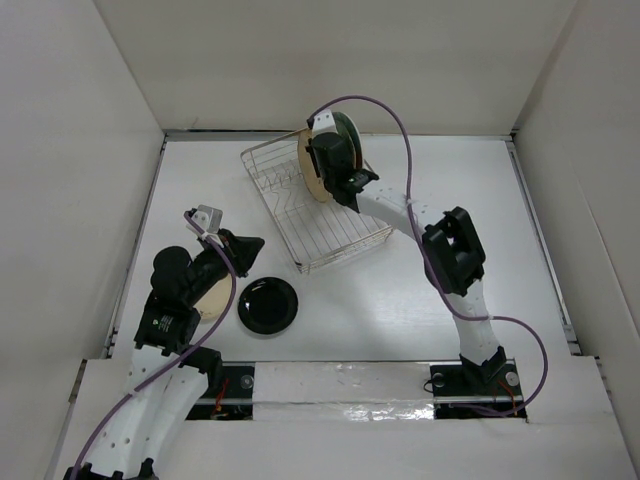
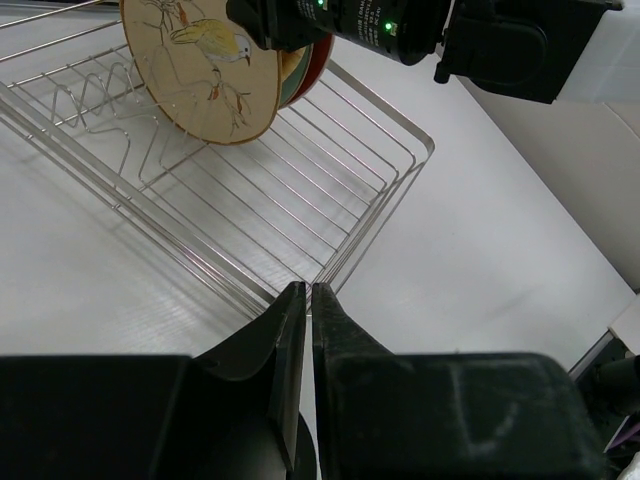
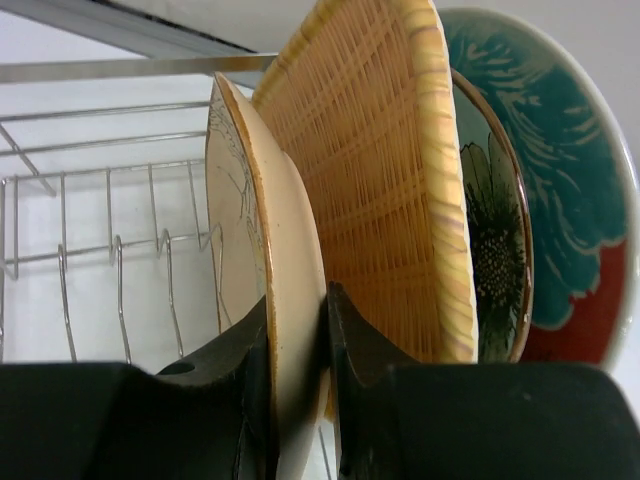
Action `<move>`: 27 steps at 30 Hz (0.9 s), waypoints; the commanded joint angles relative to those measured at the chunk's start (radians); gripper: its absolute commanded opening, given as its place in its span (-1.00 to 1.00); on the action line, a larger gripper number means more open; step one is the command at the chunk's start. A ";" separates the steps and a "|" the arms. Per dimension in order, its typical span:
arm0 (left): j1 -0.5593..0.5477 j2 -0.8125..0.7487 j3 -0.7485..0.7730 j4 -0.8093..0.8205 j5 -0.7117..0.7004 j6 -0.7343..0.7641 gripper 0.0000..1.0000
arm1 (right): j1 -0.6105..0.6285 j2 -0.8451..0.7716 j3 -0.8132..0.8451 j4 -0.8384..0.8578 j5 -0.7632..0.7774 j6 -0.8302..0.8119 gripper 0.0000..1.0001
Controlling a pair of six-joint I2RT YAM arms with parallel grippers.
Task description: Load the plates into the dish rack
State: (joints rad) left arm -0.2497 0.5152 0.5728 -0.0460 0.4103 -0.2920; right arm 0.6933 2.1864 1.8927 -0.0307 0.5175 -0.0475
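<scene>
The silver wire dish rack point(image 1: 325, 225) stands at the table's back middle. My right gripper point(image 1: 322, 172) is shut on a tan plate with a bird drawing point(image 3: 285, 330), held upright on edge at the rack's far end; the plate also shows in the left wrist view point(image 2: 200, 70). Right behind it stand a bamboo-coloured plate point(image 3: 380, 170), a dark floral plate point(image 3: 492, 240) and a red and teal patterned plate point(image 3: 565, 200). A glossy black plate point(image 1: 268, 304) lies flat on the table. My left gripper point(image 1: 246, 246) is shut and empty, close to the rack's near corner point(image 2: 330, 265). A cream plate point(image 1: 212, 298) lies partly hidden under the left arm.
White walls enclose the table on three sides. The rack's tines point(image 3: 110, 270) in front of the held plate hold nothing. The right arm point(image 1: 450, 250) reaches across the table's right half.
</scene>
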 commanded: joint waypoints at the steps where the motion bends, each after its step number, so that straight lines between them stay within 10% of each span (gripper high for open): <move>1: -0.005 0.003 0.029 0.032 0.002 0.013 -0.89 | 0.000 -0.059 -0.007 0.156 0.012 0.046 -0.91; 3: -0.005 0.003 0.029 0.032 0.002 0.011 -0.88 | 0.000 -0.068 -0.024 0.160 0.010 0.083 -0.77; 8: -0.005 0.002 0.029 0.031 0.001 0.013 -0.87 | 0.000 -0.118 -0.060 0.147 -0.005 0.129 0.32; 16: -0.005 0.002 0.030 0.031 -0.004 0.013 -0.87 | -0.009 -0.342 -0.196 0.114 -0.109 0.198 0.65; 18: -0.005 -0.001 0.032 0.031 -0.007 0.013 -1.00 | 0.000 -0.411 -0.327 0.120 -0.135 0.257 0.48; 22: -0.005 -0.012 0.035 0.028 -0.022 0.014 -1.00 | 0.092 -0.646 -0.640 0.201 -0.281 0.383 -1.00; 27: -0.005 -0.027 0.038 0.026 -0.031 0.014 -1.00 | 0.279 -0.781 -0.883 0.129 -0.266 0.484 -1.00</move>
State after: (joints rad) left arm -0.2497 0.5056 0.5728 -0.0509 0.3882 -0.2886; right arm 0.8707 1.4311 1.1034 0.1284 0.2981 0.3317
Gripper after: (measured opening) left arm 0.003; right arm 0.010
